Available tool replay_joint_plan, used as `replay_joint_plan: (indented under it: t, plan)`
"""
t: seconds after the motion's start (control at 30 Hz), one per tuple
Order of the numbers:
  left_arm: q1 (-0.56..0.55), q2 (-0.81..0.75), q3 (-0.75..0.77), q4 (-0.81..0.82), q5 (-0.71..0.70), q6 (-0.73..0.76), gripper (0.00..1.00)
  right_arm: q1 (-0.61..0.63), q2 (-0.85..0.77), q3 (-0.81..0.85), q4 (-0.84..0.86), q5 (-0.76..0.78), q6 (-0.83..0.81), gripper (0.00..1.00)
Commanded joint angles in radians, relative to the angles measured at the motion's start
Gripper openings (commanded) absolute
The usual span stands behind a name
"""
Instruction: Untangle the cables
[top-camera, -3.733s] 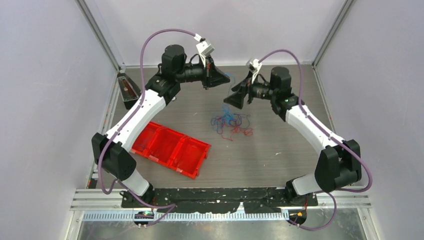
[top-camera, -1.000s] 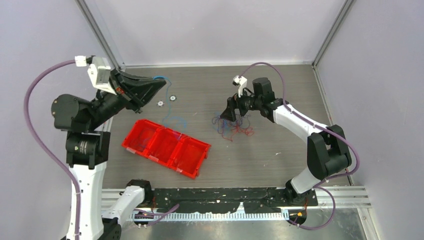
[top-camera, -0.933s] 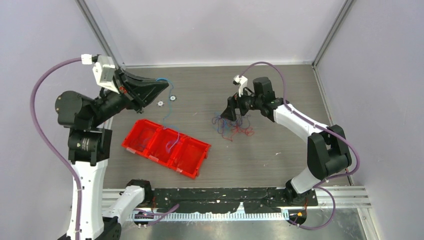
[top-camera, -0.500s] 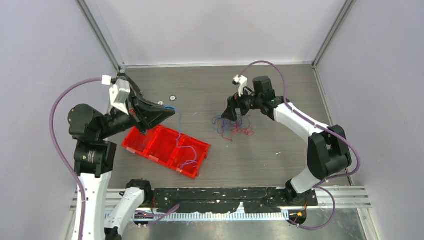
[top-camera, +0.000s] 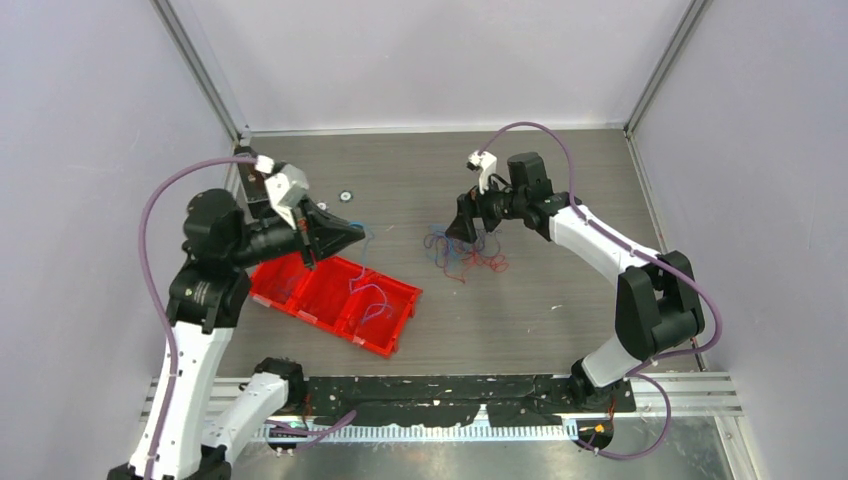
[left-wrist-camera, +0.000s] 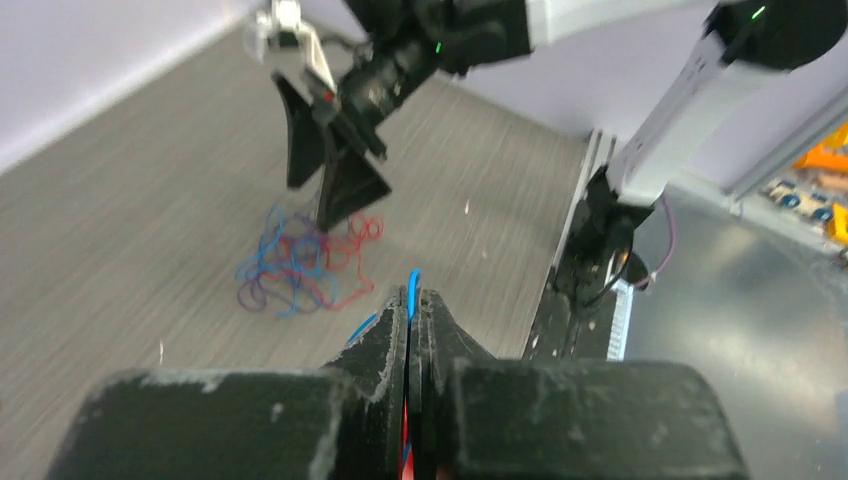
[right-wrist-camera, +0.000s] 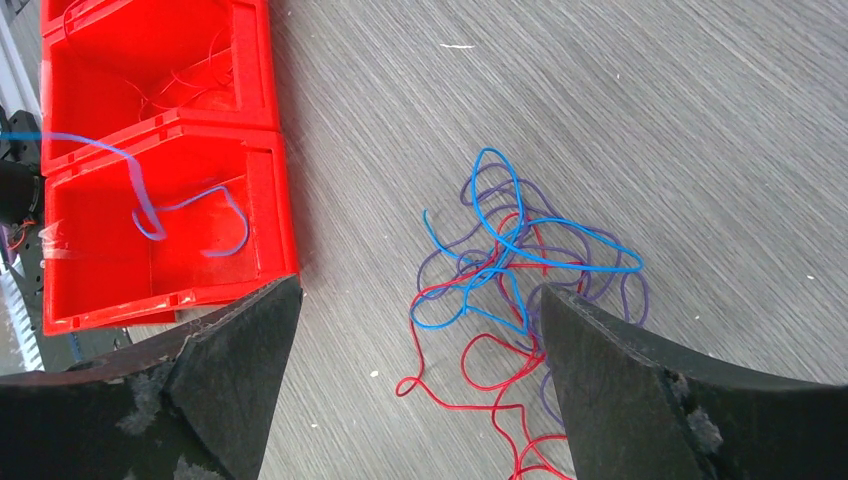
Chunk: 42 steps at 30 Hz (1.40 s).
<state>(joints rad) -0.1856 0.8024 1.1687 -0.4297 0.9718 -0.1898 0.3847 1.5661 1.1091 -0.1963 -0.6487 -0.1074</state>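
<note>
A tangle of thin red, blue and purple cables (top-camera: 463, 250) lies on the table; it also shows in the left wrist view (left-wrist-camera: 300, 268) and the right wrist view (right-wrist-camera: 520, 262). My right gripper (top-camera: 464, 229) (right-wrist-camera: 420, 292) is open, hovering just above the tangle's far side, with nothing between its jaws. My left gripper (top-camera: 360, 236) (left-wrist-camera: 411, 298) is shut on one blue cable (left-wrist-camera: 413, 281). That strand hangs from the tips into the right compartment (top-camera: 372, 297) (right-wrist-camera: 190, 208) of the red bin (top-camera: 320, 322).
The red bin (right-wrist-camera: 160, 122) has three compartments and lies slanted left of the tangle; another compartment holds thin strands. A small washer (top-camera: 345, 196) lies on the table behind the bin. A black mounting rail (top-camera: 440, 385) runs along the near edge.
My left arm has swung left from the back middle toward the bin, carrying the blue cable; the strand now trails into the right compartment. My right arm has moved down toward the tangle.
</note>
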Motion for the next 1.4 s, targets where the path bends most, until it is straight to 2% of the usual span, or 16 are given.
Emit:
replay_joint_plan:
  t: [0.0, 0.1, 0.33, 0.47, 0.77, 0.87, 1.0, 1.13, 1.27, 1.37]
  plan:
    - [-0.09, 0.031, -0.018, -0.255, -0.132, 0.287, 0.0, -0.008, -0.058, 0.017, 0.023, 0.012, -0.005, 0.95]
    - [-0.117, 0.035, -0.103, -0.271, -0.183, 0.315, 0.0, -0.011, -0.066, 0.008, 0.024, 0.017, -0.006, 0.95]
    - [-0.28, 0.142, -0.213, -0.297, -0.473, 0.399, 0.0, -0.016, -0.071, -0.002, 0.024, 0.022, -0.008, 0.95]
    - [-0.324, 0.283, -0.221, -0.352, -0.514, 0.464, 0.0, -0.024, -0.076, -0.001, 0.024, 0.025, -0.009, 0.95]
    - [-0.375, 0.491, -0.241, -0.347, -0.643, 0.587, 0.0, -0.043, -0.109, -0.044, 0.022, 0.025, -0.011, 0.95]
    - [-0.402, 0.558, -0.23, -0.353, -0.673, 0.584, 0.0, -0.049, -0.115, -0.052, 0.021, 0.027, -0.014, 0.95]
    - [-0.44, 0.632, -0.195, -0.347, -0.713, 0.507, 0.0, -0.055, -0.119, -0.058, 0.021, 0.029, -0.014, 0.95]
    - [-0.476, 0.615, -0.237, -0.296, -0.717, 0.433, 0.0, -0.059, -0.122, -0.06, 0.022, 0.031, -0.015, 0.95]
    - [-0.512, 0.558, -0.279, -0.255, -0.697, 0.378, 0.1, -0.061, -0.122, -0.06, 0.019, 0.032, -0.016, 0.95]
    - [-0.512, 0.531, -0.262, -0.272, -0.662, 0.371, 0.23, -0.062, -0.119, -0.056, 0.016, 0.031, -0.018, 0.95]
